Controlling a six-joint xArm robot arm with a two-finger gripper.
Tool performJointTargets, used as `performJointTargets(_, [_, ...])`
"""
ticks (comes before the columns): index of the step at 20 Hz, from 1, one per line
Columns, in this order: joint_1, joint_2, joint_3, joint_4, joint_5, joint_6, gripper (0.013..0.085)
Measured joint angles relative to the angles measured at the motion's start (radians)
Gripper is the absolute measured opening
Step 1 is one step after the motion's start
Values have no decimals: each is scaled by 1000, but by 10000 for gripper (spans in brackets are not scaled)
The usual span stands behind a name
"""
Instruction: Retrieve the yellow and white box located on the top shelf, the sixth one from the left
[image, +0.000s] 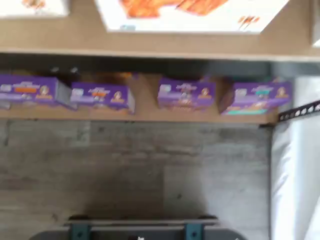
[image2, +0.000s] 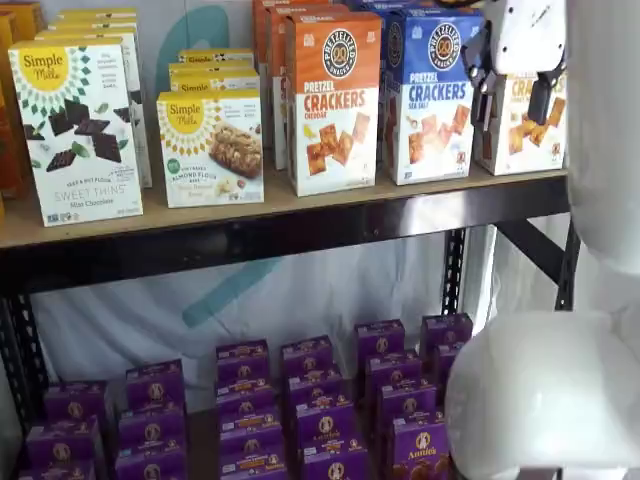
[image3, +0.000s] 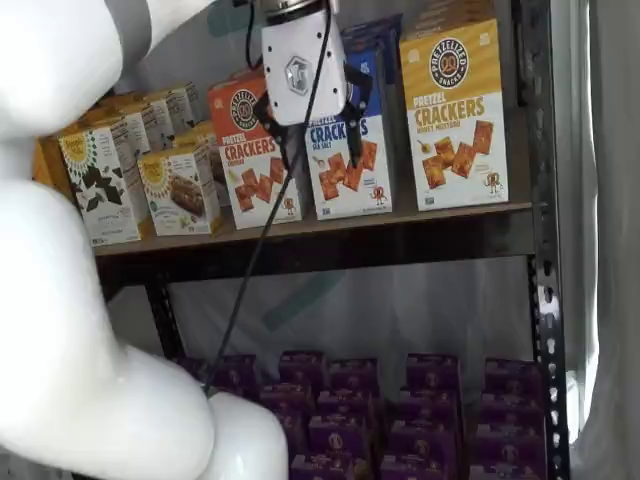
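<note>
Shelf views: approach stage, nothing grasped.
Gripper (image3: 312, 150) open, empty; yellow and white box (image3: 454, 115) untouched on top shelf (image3: 420, 235).

- A mock shop shelf set up as a robot test rig, not a real store.
- Retail cartons stand face-out in rows on the top shelf (image2: 300, 215), a tan board on a black metal frame.
- Small purple boxes (image3: 430, 405) fill the level below.
- White sheeting (image2: 330, 290) hangs behind the rack.
- A white robot arm (image3: 60, 300) stands in front of it.
</note>
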Motion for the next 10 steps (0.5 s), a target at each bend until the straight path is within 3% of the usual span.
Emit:
performJointTargets(3, [-59, 53, -35, 2, -35, -59, 850])
performJointTargets(10, [-143, 148, -100, 12, -61, -143, 850])
